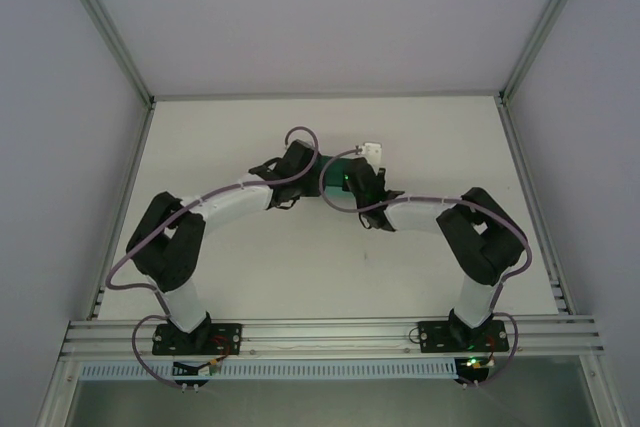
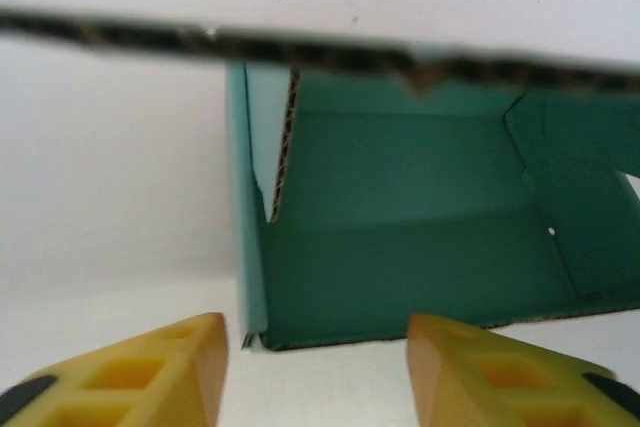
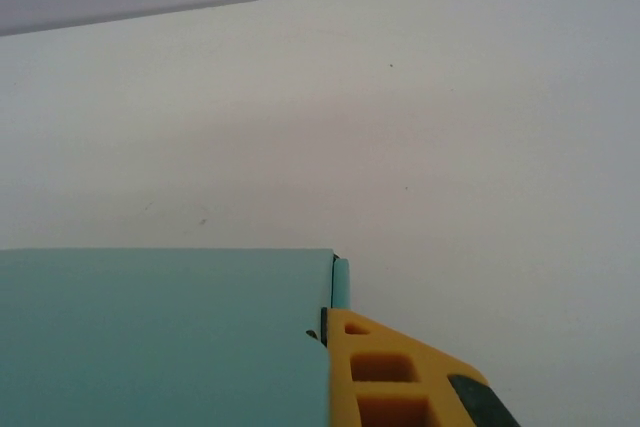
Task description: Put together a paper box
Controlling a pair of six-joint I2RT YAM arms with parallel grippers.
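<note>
The white counter [image 1: 300, 277] is carrying everything. The two arms [image 1: 230, 197] are reaching over it and meeting in the middle. The box [image 2: 400, 247] is sitting between the two grippers, just in front of the left gripper [image 2: 315, 372], with its open side facing that gripper. Some walls are standing up, and a flap [image 2: 300, 47] edge is running across above the opening.

The left gripper is spread, with nothing between its yellow fingers [image 2: 150, 372]. The right gripper [image 3: 332, 372] is pressed together, pinching one wall of the box at its edge.

I think the box is about half made and the flaps are being folded now. Next, the left gripper is going to need to take a loose flap and push it in gently, while the right gripper is going to let go of the box.
</note>
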